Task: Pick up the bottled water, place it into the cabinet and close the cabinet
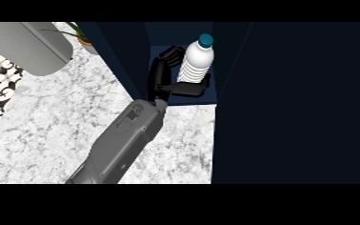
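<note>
One ribbed bottled water [197, 62] — black hand [171, 78].

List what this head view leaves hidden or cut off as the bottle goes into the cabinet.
- Bottle: its base, hidden by the robot hand.
- Cabinet: its top and its dark door run past the view's edges.
- Plant: cut off by the top edge and the cabinet wall.
- Other robot hand: not in view.
- Which arm this is: cannot tell.
</note>
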`<control>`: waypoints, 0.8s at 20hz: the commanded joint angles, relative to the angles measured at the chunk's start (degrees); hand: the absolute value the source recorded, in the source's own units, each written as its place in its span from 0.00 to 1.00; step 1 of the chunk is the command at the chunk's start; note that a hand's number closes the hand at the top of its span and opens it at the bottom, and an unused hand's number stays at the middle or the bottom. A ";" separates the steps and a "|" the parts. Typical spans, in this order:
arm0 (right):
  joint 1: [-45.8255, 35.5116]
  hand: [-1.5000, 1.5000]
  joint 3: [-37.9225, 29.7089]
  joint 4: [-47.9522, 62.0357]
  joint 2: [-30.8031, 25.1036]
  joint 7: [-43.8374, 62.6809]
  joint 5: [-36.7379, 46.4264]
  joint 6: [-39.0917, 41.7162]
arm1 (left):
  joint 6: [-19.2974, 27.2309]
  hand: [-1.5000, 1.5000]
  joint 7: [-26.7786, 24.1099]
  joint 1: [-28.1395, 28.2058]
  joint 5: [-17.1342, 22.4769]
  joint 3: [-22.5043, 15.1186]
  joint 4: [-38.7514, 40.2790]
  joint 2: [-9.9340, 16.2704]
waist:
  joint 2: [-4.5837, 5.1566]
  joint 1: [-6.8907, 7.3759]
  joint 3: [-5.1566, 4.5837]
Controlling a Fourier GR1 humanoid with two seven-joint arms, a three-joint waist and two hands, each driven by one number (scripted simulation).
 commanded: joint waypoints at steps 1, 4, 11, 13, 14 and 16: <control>0.40 0.00 -2.27 -4.57 -1.00 2.04 -6.52 1.11 | 2.67 1.00 -0.02 -7.39 2.97 1.93 8.03 -0.01 | 0.35 -0.69 -0.01; 0.76 0.00 -3.54 -2.39 -0.55 -0.08 -6.20 1.51 | -1.44 1.00 -1.49 -10.71 2.82 5.67 16.29 -0.01 | 0.46 -0.86 0.00; -1.66 0.00 -3.41 -1.57 -0.55 0.47 -6.20 2.78 | 1.76 1.00 -3.97 -16.41 -2.15 3.48 29.91 1.50 | 1.15 -1.75 0.01; -1.87 0.00 -4.31 -0.97 -0.50 -0.05 -6.84 3.20 | 3.29 1.00 -4.59 -16.72 -1.39 5.31 33.06 0.74 | 1.22 -2.07 0.00; -0.49 0.00 -3.73 -2.86 -0.16 0.61 -6.46 2.84 | 5.49 1.00 -3.21 -18.66 -1.98 5.23 34.42 0.59 | 1.14 -2.35 -0.02; -3.18 0.00 -4.17 -2.08 -0.18 2.56 -5.80 2.23 | 5.15 1.00 -6.83 -16.51 0.41 7.72 34.72 0.03 | 1.33 -1.56 -0.08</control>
